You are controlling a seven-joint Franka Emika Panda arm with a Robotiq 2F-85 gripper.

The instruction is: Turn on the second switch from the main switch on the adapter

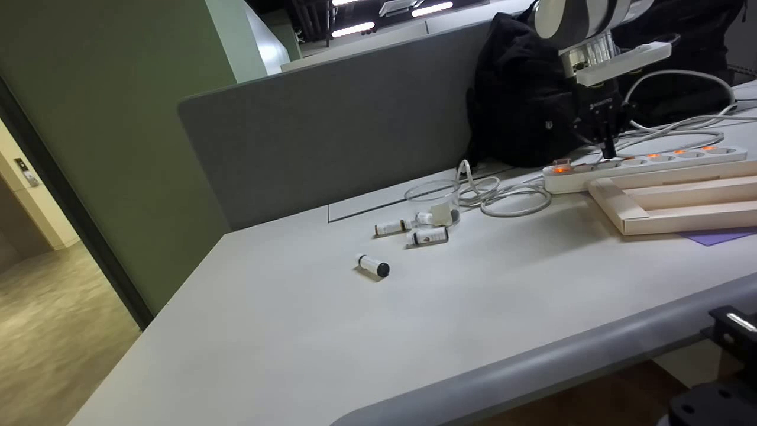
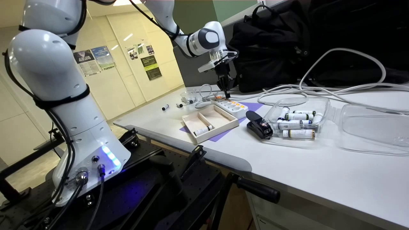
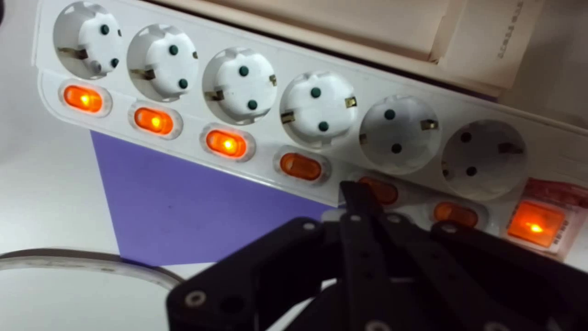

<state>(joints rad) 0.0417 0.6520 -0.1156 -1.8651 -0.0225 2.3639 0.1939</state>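
The adapter (image 3: 266,138) is a long white power strip lying on the table; it also shows in both exterior views (image 1: 571,183) (image 2: 235,110). In the wrist view its main switch (image 3: 535,224) glows at the right end. The first small switch (image 3: 455,214) is unlit. The second small switch (image 3: 385,192) is unlit and partly covered by my fingertips. The third small switch (image 3: 301,166) is unlit; those farther left glow orange. My gripper (image 3: 358,191) points down, shut and empty, over the second switch; it shows in both exterior views (image 1: 608,151) (image 2: 227,95). I cannot tell whether it touches.
A pale wooden frame (image 2: 212,136) lies along the adapter on a purple sheet (image 3: 183,202). Black bags (image 1: 520,94) and white cables (image 1: 514,204) are behind. A clear box of white tubes (image 2: 297,119) and a black clip-like object (image 2: 260,126) stand nearby. Loose tubes (image 1: 372,265) lie by a clear cup (image 1: 432,195).
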